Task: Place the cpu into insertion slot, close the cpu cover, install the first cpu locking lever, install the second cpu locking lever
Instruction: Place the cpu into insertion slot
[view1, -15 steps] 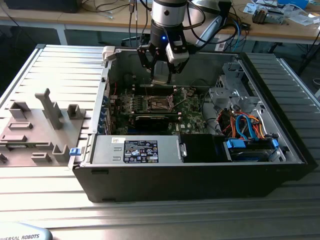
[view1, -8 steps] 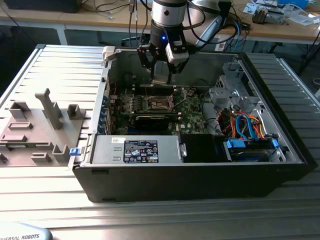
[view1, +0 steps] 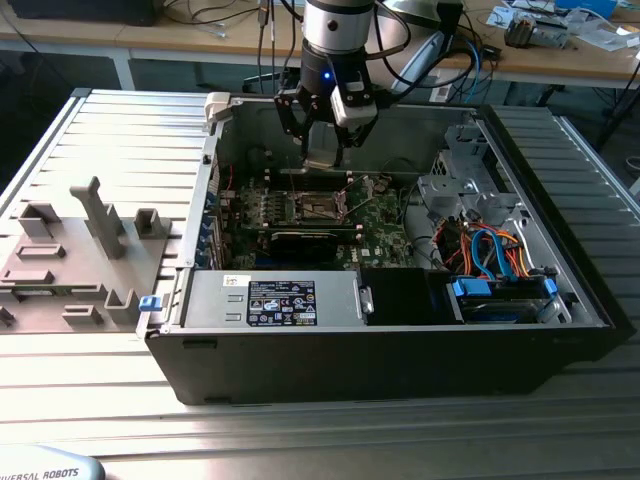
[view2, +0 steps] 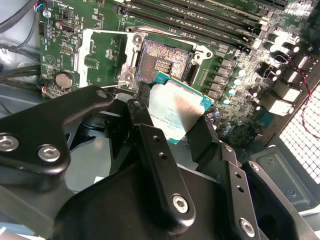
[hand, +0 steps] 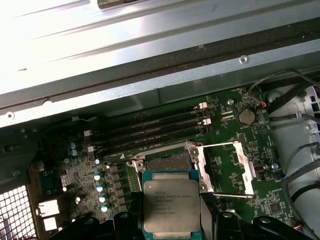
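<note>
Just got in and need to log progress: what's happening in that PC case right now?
The arm's gripper holds the cpu by its edges above the motherboard inside the open computer case. The insertion slot is empty, its contacts exposed, and the cpu cover lies flipped open beside it. The chip is not yet seated.

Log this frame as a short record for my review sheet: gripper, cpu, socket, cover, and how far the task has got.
gripper: gripper inside the open computer case, shut on the cpu
cpu: cpu held by its edges between the fingers, metal top showing in the first wrist view, hanging above the board next to the socket
insertion slot: insertion slot empty, contacts exposed
cpu cover: cpu cover swung open, lying to one side of the slot
progress: cpu not yet seated; cover not closed
</note>
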